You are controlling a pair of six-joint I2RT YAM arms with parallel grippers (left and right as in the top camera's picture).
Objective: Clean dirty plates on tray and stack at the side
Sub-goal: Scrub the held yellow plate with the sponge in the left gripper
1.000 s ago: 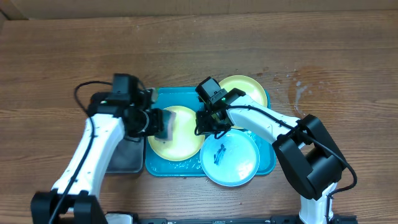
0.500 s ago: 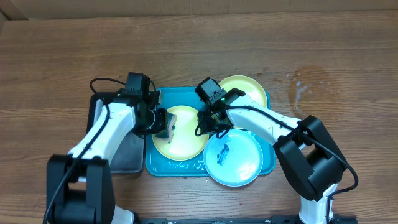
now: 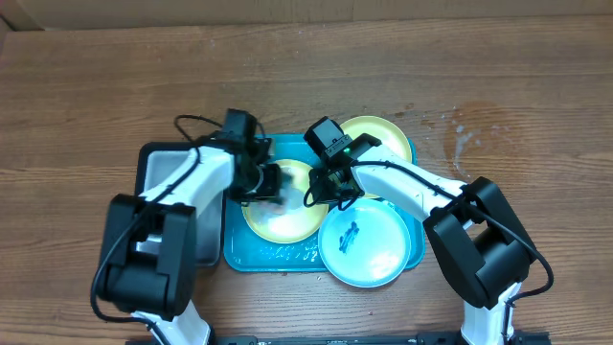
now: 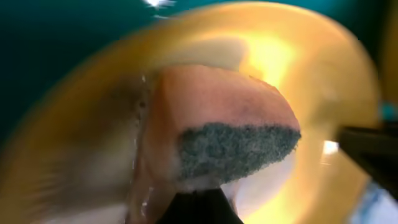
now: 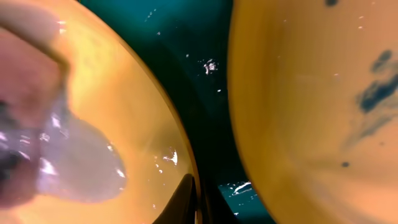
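Three plates lie on the teal tray (image 3: pixel 244 254). My left gripper (image 3: pixel 269 183) is shut on an orange sponge (image 4: pixel 217 134) with a green scouring face, pressed onto the wet yellow-green plate (image 3: pixel 287 218). At that plate's right rim my right gripper (image 3: pixel 327 192) is shut on the edge; the wrist view shows its dark fingers (image 5: pixel 186 199) straddling the rim. A pale blue plate (image 3: pixel 369 251) with a dark blue smear overlaps the tray's front right. The second yellow-green plate (image 3: pixel 386 140) sits at the back right.
A grey metal tray (image 3: pixel 168 172) with a black rim stands left of the teal tray, under my left arm. Water droplets speckle the teal tray (image 5: pixel 186 43) between the plates. A pale wet stain (image 3: pixel 465 139) marks the wooden table at the right.
My left gripper has swept right across the yellow-green plate with the sponge. The dark smear on the blue plate still shows. The right gripper has kept its hold; the blue plate shifted slightly right.
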